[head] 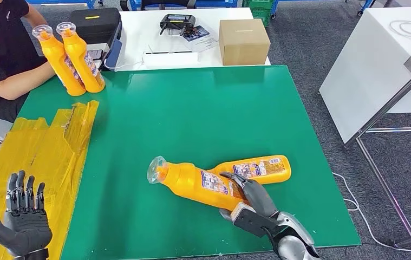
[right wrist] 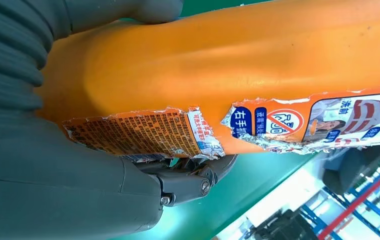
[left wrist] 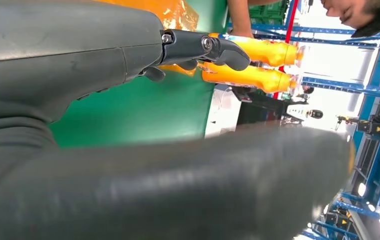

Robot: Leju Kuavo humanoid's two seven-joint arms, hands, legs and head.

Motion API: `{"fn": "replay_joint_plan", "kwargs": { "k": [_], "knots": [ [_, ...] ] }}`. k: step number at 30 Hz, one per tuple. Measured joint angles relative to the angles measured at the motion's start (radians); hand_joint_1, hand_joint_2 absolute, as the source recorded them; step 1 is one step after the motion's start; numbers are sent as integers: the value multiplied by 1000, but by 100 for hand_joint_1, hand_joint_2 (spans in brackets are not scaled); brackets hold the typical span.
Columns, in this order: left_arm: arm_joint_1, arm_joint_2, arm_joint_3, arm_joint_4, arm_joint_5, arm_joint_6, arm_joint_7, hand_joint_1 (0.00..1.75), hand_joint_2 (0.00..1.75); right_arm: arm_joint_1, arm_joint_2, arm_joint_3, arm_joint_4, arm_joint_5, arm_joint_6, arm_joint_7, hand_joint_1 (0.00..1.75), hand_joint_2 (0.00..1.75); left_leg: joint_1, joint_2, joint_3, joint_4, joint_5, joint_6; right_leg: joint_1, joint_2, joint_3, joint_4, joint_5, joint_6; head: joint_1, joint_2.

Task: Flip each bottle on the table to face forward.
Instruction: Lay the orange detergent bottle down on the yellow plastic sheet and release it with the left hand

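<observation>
Right hand (head: 257, 208) gripped near bottle (head: 197, 183), held above green mat (head: 192, 114), apparently touching second bottle (head: 260, 168) behind. Left hand (head: 21, 219) open, fingers spread, over yellow sheet (head: 57, 141). Two bottles (head: 73, 59) held upright by person (head: 2, 59).

You have one orange bottle (head: 197, 183) lying at lower centre, another held above the mat, and two more (head: 73, 59) leaning together upper left.
</observation>
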Motion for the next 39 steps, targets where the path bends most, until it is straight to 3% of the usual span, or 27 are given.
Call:
{"fn": "replay_joint_plan", "kwargs": {
  "k": [1,5,11,23,29,39],
  "knots": [
    [1,0,-2,-1,2,-3,5,0,175,0,14,-4,1,-6,1,-10,175,175,0,0,-1,0,0,0,-1,0,-1,0,0,0,0,0],
    [18,0,-28,-14,47,-49,59,0,175,-10,90,-26,-4,-67,3,-80,175,175,-2,0,-3,0,0,0,-2,0,-3,0,0,0,0,0],
    [59,0,-136,-35,86,-71,111,0,175,-71,205,-14,-16,-118,16,-82,175,175,-3,0,-4,0,0,0,-2,-1,-4,0,0,0,0,0],
    [79,27,-347,-44,100,-6,113,0,175,-148,343,147,103,-121,13,-58,175,175,-2,0,-5,0,0,0,-2,-1,-5,0,0,0,0,0],
    [78,44,-389,-44,101,-3,113,0,175,-178,384,217,212,-122,12,-56,175,175,-2,0,-5,0,0,0,-2,-1,-5,0,0,0,0,0],
    [77,58,-428,-44,100,-7,105,0,175,-205,401,247,318,-121,-3,-53,175,175,-3,0,-5,0,0,0,-2,-1,-6,0,0,0,0,0]
  ]
}}
